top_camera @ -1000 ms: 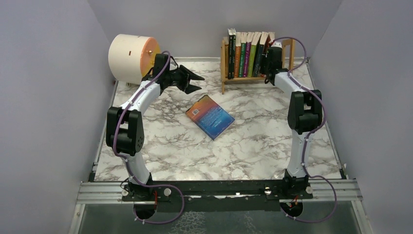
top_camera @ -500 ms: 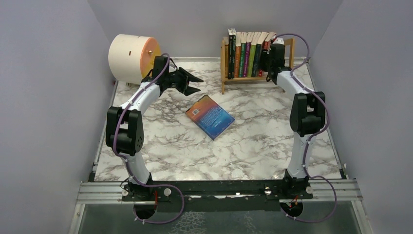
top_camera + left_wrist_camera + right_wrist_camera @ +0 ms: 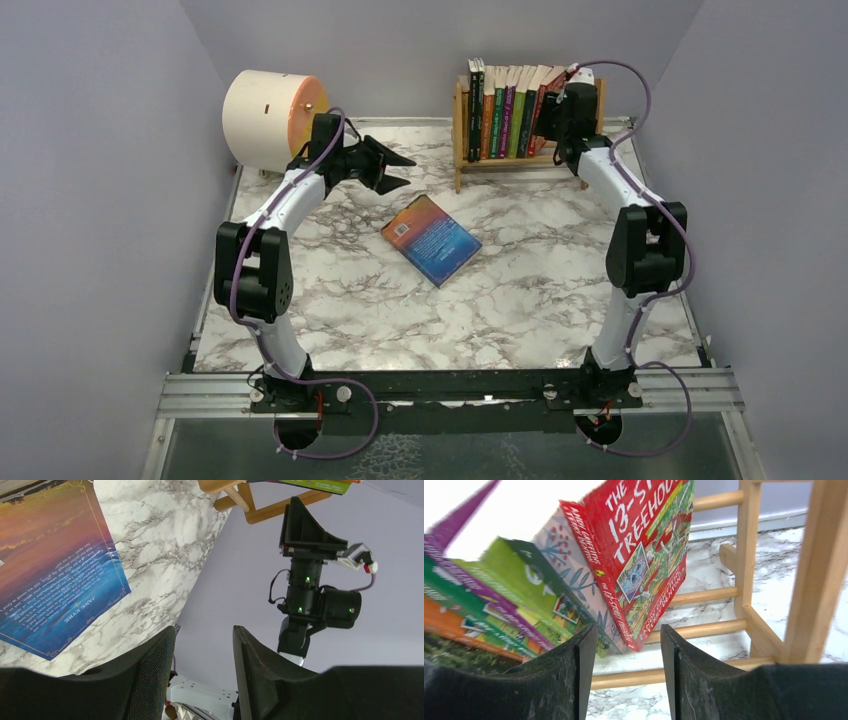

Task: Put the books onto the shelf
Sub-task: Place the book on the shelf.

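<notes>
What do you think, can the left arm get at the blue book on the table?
Probably yes. The left gripper hangs open near the blue book, which lies flat and alone on the marble with nothing between them. Lying flat, it may be awkward to pinch.

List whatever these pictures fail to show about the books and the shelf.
- Blue book: lower face hidden against the table; the left wrist view crops it at the frame edge.
- Spine titles on the shelf: too small in the top view.
- Leftmost books: right wrist view, cut by the edge, tops washed out by glare.
</notes>
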Robot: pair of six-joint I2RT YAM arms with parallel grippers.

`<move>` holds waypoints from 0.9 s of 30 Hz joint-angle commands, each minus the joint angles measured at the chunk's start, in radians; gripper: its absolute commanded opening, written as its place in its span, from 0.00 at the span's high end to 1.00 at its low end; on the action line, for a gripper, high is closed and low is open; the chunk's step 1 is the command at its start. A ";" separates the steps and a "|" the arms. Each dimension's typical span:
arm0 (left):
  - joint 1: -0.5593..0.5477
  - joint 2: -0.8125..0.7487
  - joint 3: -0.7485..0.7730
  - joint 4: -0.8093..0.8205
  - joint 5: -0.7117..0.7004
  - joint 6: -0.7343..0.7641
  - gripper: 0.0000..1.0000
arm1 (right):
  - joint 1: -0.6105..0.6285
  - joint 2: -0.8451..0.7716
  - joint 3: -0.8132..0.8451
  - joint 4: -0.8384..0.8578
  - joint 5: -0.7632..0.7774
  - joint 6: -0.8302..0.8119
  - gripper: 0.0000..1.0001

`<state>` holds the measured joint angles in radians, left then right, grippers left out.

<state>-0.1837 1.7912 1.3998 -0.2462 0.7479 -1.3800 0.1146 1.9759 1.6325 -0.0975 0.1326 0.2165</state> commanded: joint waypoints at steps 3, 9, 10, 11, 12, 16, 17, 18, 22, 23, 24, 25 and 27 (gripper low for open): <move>0.034 -0.047 -0.024 0.015 0.028 0.010 0.57 | 0.004 -0.185 -0.065 0.014 -0.012 -0.002 0.51; 0.050 -0.034 -0.063 0.014 0.046 0.016 0.46 | 0.143 -0.272 -0.048 -0.104 -0.020 -0.151 0.42; 0.052 -0.034 -0.072 0.008 0.043 0.024 0.46 | 0.180 -0.270 -0.034 -0.141 -0.025 -0.172 0.42; 0.054 -0.035 -0.074 -0.007 0.035 0.036 0.46 | 0.215 -0.270 -0.029 -0.166 -0.023 -0.188 0.42; 0.055 -0.037 -0.078 -0.018 0.028 0.045 0.45 | 0.254 -0.272 -0.033 -0.180 -0.022 -0.202 0.42; 0.059 -0.050 -0.104 -0.040 0.010 0.075 0.41 | 0.370 -0.301 -0.114 -0.175 -0.062 -0.200 0.42; 0.061 -0.053 -0.114 -0.044 0.009 0.082 0.41 | 0.386 -0.309 -0.136 -0.173 -0.087 -0.190 0.42; 0.062 -0.058 -0.124 -0.044 0.007 0.091 0.41 | 0.398 -0.315 -0.157 -0.171 -0.111 -0.181 0.42; 0.064 -0.084 -0.162 -0.068 -0.037 0.148 0.41 | 0.454 -0.343 -0.249 -0.177 -0.139 -0.166 0.42; 0.065 -0.084 -0.169 -0.074 -0.054 0.165 0.41 | 0.467 -0.348 -0.274 -0.178 -0.140 -0.162 0.42; 0.065 -0.115 -0.175 -0.079 -0.072 0.182 0.42 | 0.474 -0.353 -0.297 -0.182 -0.138 -0.154 0.42; 0.065 -0.128 -0.179 -0.082 -0.090 0.199 0.42 | 0.479 -0.356 -0.320 -0.187 -0.140 -0.140 0.42; 0.065 -0.148 -0.190 -0.093 -0.129 0.234 0.42 | 0.480 -0.364 -0.365 -0.193 -0.152 -0.109 0.42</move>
<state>-0.1261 1.7279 1.2259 -0.3145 0.7124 -1.2461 0.5800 1.6657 1.3273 -0.2687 0.0246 0.0578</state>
